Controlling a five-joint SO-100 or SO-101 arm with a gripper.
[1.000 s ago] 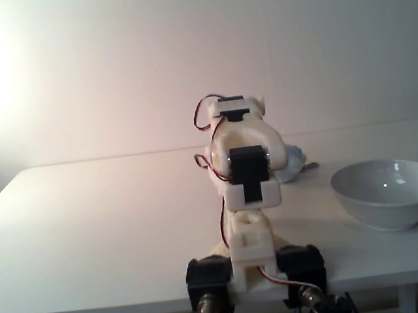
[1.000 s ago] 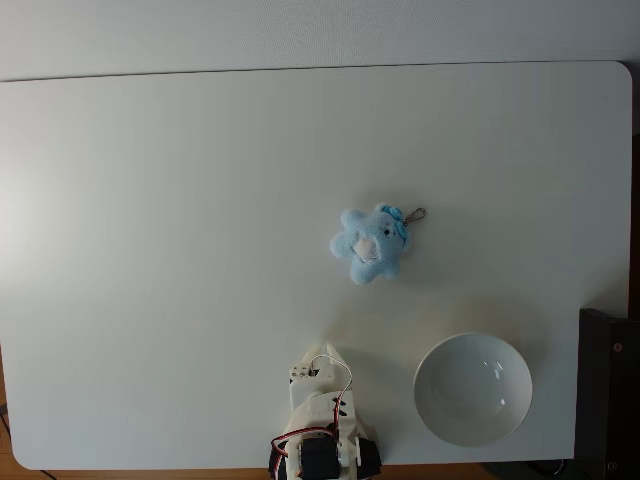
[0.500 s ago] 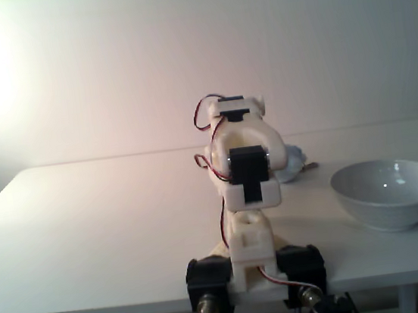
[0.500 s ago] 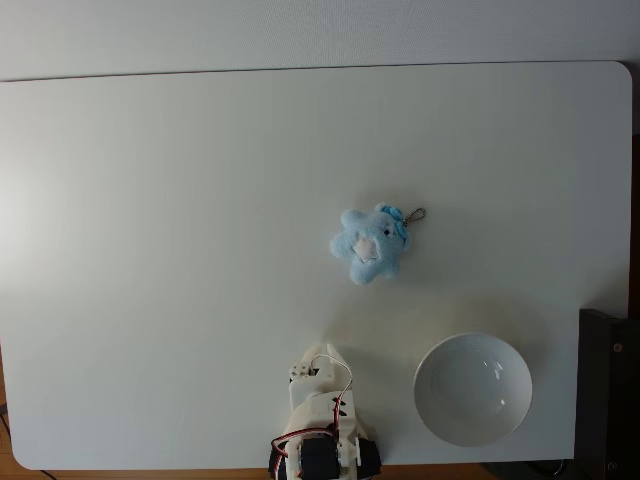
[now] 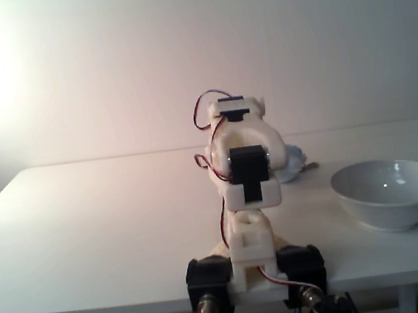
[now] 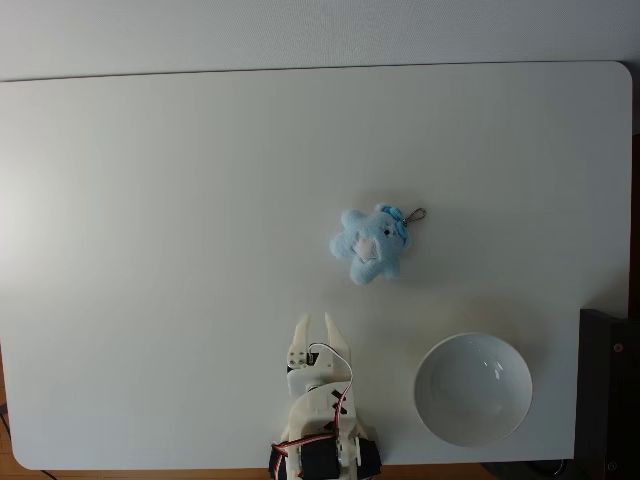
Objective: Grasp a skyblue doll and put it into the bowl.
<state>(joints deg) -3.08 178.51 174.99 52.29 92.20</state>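
The skyblue doll (image 6: 370, 243) lies flat near the table's middle, a small metal ring at its upper right. From the front fixed view just its edge (image 5: 294, 163) peeks out from behind the white arm (image 5: 246, 175). The bowl (image 6: 473, 390) stands empty at the lower right of the top-down fixed view, and in the front fixed view the bowl (image 5: 391, 193) is on the right. My gripper (image 6: 315, 322) points up the picture from the arm's base, open, with nothing between its fingers. It is below and left of the doll, well apart from it.
The white table (image 6: 150, 250) is bare to the left and beyond the doll. A dark block (image 6: 608, 395) stands off the table's right edge next to the bowl. The arm's base (image 6: 322, 455) is clamped at the near table edge.
The gripper has reached forward from its folded pose toward the doll, and its two fingers now show spread apart. Doll and bowl have not moved.
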